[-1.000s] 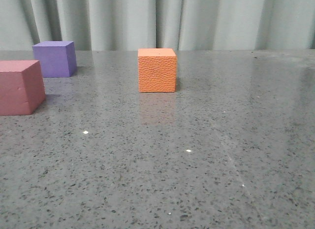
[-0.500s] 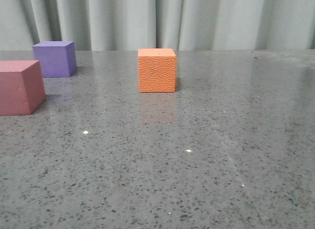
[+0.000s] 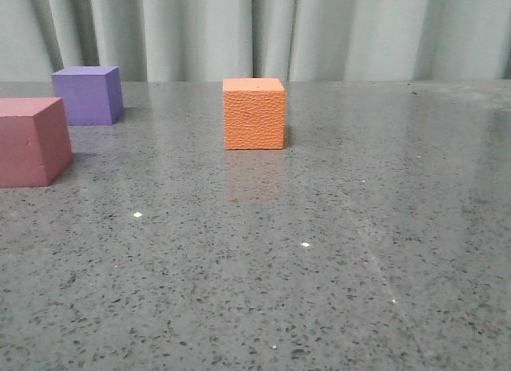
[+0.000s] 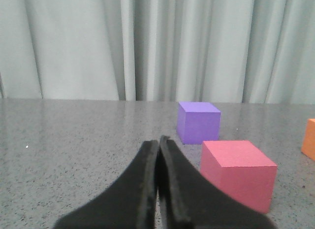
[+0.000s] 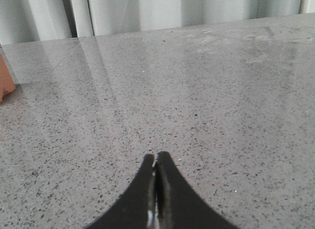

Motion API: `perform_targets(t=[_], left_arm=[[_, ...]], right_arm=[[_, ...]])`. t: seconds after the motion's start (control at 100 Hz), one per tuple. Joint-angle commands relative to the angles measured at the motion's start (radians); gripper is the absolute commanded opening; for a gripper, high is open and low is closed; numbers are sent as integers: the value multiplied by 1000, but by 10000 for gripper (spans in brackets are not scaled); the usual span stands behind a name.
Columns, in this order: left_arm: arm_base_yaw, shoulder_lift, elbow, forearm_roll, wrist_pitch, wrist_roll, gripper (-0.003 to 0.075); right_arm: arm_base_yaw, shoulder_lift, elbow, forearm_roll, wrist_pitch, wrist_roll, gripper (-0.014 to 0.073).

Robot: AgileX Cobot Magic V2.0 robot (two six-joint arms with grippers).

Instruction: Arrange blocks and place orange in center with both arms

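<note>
The orange cube (image 3: pixel 254 113) with its pebbled face stands near the middle of the table toward the back. At the far left sit the purple cube (image 3: pixel 88 95) and, nearer, the pink-red cube (image 3: pixel 32 141), partly cut by the frame edge. No gripper shows in the front view. In the left wrist view my left gripper (image 4: pixel 158 142) is shut and empty, with the pink-red cube (image 4: pixel 238 172) and the purple cube (image 4: pixel 198 122) beside and beyond it, apart from it. My right gripper (image 5: pixel 155 156) is shut, empty, over bare table; a sliver of the orange cube (image 5: pixel 5 83) shows at the frame edge.
The grey speckled table (image 3: pixel 319 251) stretches wide to the right and front. A pale pleated curtain (image 3: pixel 263 32) hangs behind the table's far edge.
</note>
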Motion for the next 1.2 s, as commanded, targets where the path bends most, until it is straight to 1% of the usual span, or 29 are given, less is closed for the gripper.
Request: perform_targets(t=[0.0,0.11,0.31,0.32,0.4,0.5,0.62,0.76,1.05,1.08,1.12,1.19], left_arm=[[3,58,-138,-25,21,-3,-10],[3,187,-310,-27,157,-3,-10],[3,467,-625,-23,455,1,-10],[3,475,-635,-23,455,3,-10],[3,574,-746,-21,578,51,-10],[3,673,-842,-21,650,62,-10],[3,759,-894,-21,655,62,-10],[3,825,-898,-28,663,62,-10],[3,882,-898,-46,652,62,-3],[3,882,-898,-46,643,62,6],[3,882,-898,-46,631,62,38],[3,880,-898,-49,605,81,123]], right_arm=[[-5,-26,-14,-3,-87,-9,-67],[-5,-26,-14,-3,-87,-9,-67],[-5,-26,-14,-3,-87,-9,-67],[-5,-26,-14,-3,-87,-9,-67],[-5,-26,-14,-3,-87,-9,-67],[-5,-26,-14,-3,-87,-9,-67],[-5,-26,-14,-3,-87,-9,-67],[-5,-26,-14,-3,-87,-9,-67],[-5,-26,-14,-3,-87,-9,-67],[-5,-26,-14,-3,-87,-9,-67],[-5,-26,-14,-3,-87,-9,-67],[-5,-26,-14,-3,-87,-9,-67]])
